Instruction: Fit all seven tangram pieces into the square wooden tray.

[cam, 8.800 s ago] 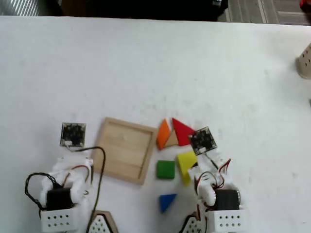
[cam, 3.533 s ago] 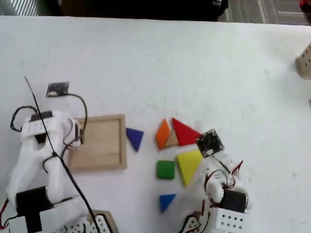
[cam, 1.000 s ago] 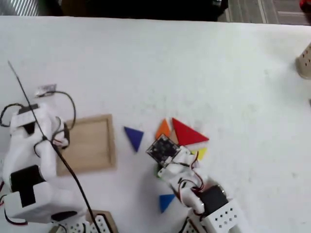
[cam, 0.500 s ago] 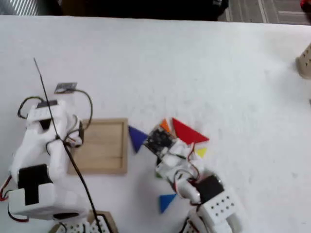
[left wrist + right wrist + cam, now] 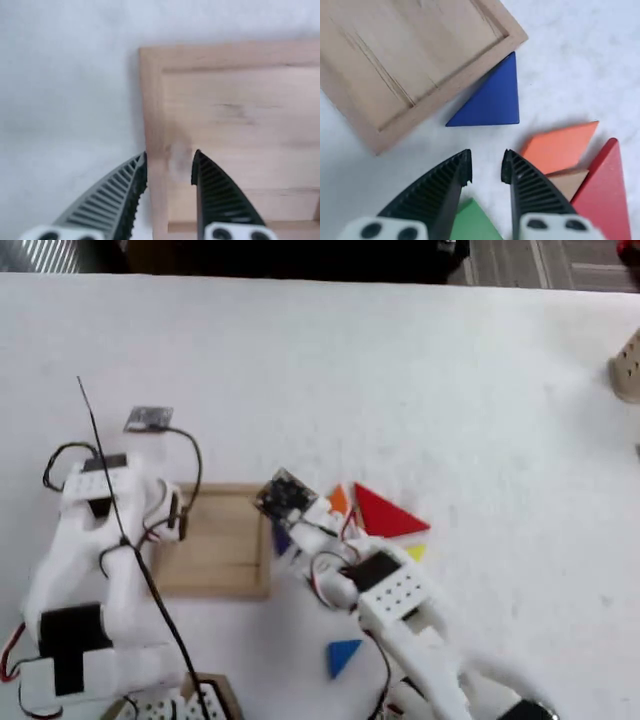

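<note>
Your left pincer [image 5: 169, 162] stood partly open astride the left rim of the square wooden tray [image 5: 215, 540], one finger outside the wall and one inside; I could not tell whether either touched the wood. The tray sat lower left of centre in the high view on the white tabletop [image 5: 400, 370]. Your right pincer [image 5: 486, 172] was open only a narrow gap and held nothing. It hung between the dark blue triangle [image 5: 492, 97], which lay with one side against the tray's right wall, and the green square [image 5: 475, 222]. Just beside them clustered the orange piece [image 5: 560, 147], the tan piece [image 5: 570, 182] and the red triangle [image 5: 385, 515]. Your right arm covered most of the yellow piece [image 5: 415, 552]. A small blue triangle [image 5: 343, 655] lay apart near the lower edge.
</note>
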Controlling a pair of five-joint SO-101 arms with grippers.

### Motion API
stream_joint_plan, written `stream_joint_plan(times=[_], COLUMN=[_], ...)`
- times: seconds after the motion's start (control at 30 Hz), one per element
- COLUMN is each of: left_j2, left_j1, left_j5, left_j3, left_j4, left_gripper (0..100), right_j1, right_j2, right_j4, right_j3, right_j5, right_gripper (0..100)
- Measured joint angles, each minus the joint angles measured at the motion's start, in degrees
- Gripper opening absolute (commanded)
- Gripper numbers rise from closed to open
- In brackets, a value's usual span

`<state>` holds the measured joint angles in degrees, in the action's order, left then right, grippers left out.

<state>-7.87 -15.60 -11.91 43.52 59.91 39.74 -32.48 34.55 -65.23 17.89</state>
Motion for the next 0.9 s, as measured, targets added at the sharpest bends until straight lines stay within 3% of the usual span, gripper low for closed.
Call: stream_joint_plan(times=[0.27, 0.53, 0.9], left_j2=[-12.7, -19.3, -19.4], left_j1=[0.0, 0.0, 0.0], left_j5=[-0.2, -0.2, -0.2], left_j3=[9.0, 13.4, 13.4], left_j4=[-4.9, -8.2, -8.5], left_gripper=[17, 20, 23], right_j1=[0.2, 1.0, 1.1], right_j2=[17.2, 32.6, 35.4], right_j4=[0.0, 2.5, 3.3], right_j3=[14.3, 28.3, 30.5], right_j5=[-3.5, -4.6, -4.6], right_gripper=[11.1, 20.5, 20.6])
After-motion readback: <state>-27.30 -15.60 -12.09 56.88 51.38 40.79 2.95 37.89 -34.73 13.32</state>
